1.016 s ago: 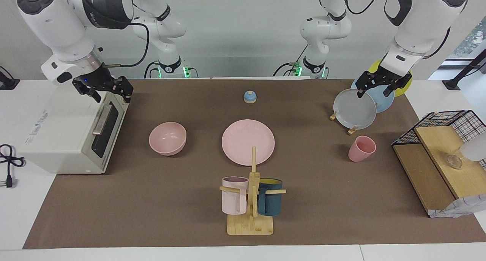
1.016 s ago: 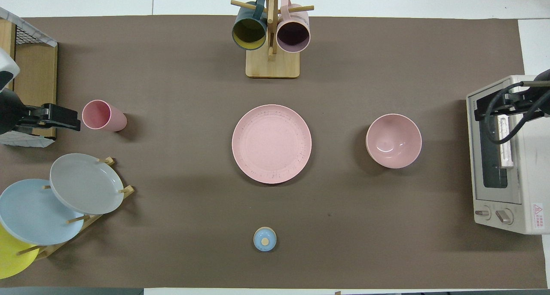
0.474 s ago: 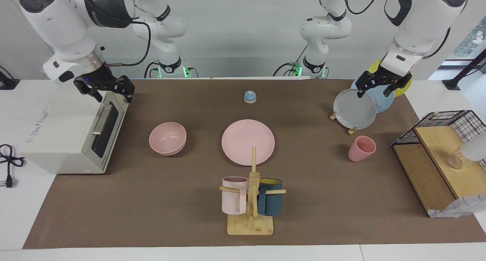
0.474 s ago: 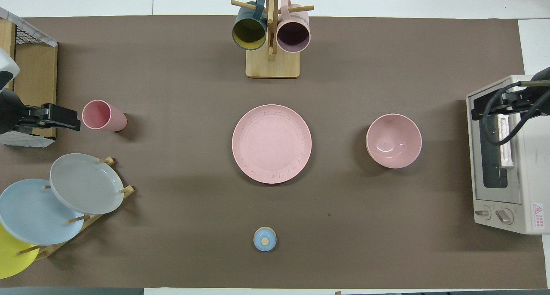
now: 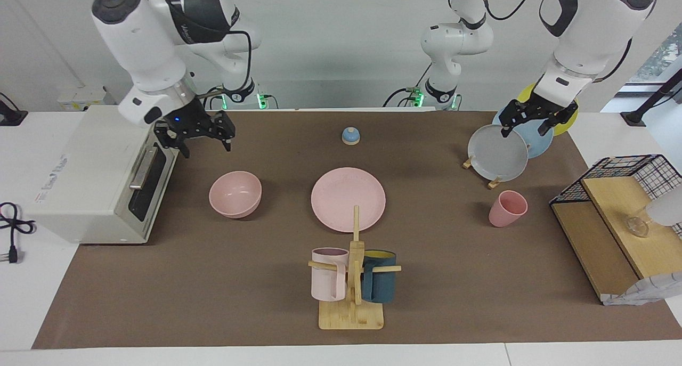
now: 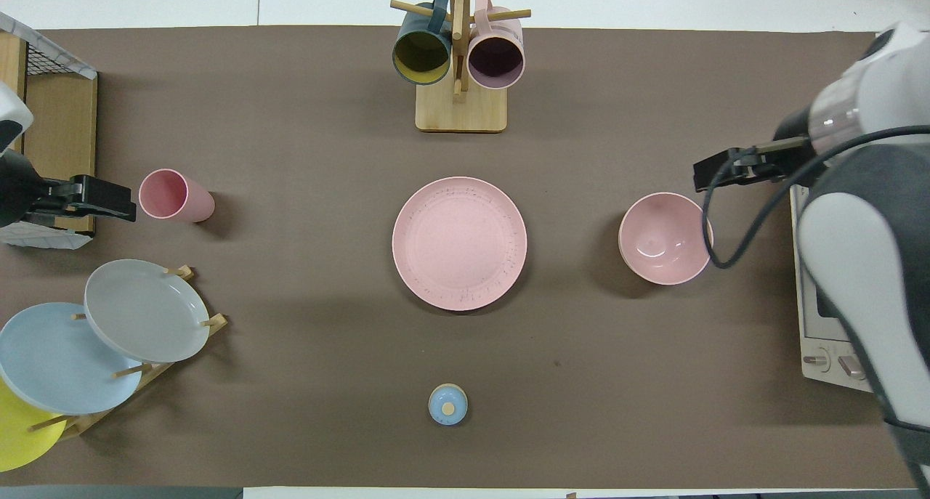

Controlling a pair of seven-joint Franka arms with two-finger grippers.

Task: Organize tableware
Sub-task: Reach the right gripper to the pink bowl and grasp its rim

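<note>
surface (image 5: 213, 281): nothing stacked yet, all three pieces left | plate (image 5: 348, 198) mid-surface | bowl (image 5: 235, 194) toward right arm's end, apart | cup (image 5: 508, 209) toward left arm's end | right tool (image 5: 201, 143) fingers apart, raised near bowl, empty | left tool (image 5: 525, 128) apart, waits over rack (image 5: 482, 169)

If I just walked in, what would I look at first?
Probably the pink plate in the middle of the brown mat, with a pink bowl beside it toward the right arm's end and a pink cup toward the left arm's end. The right gripper hangs open in the air by the bowl.
</note>
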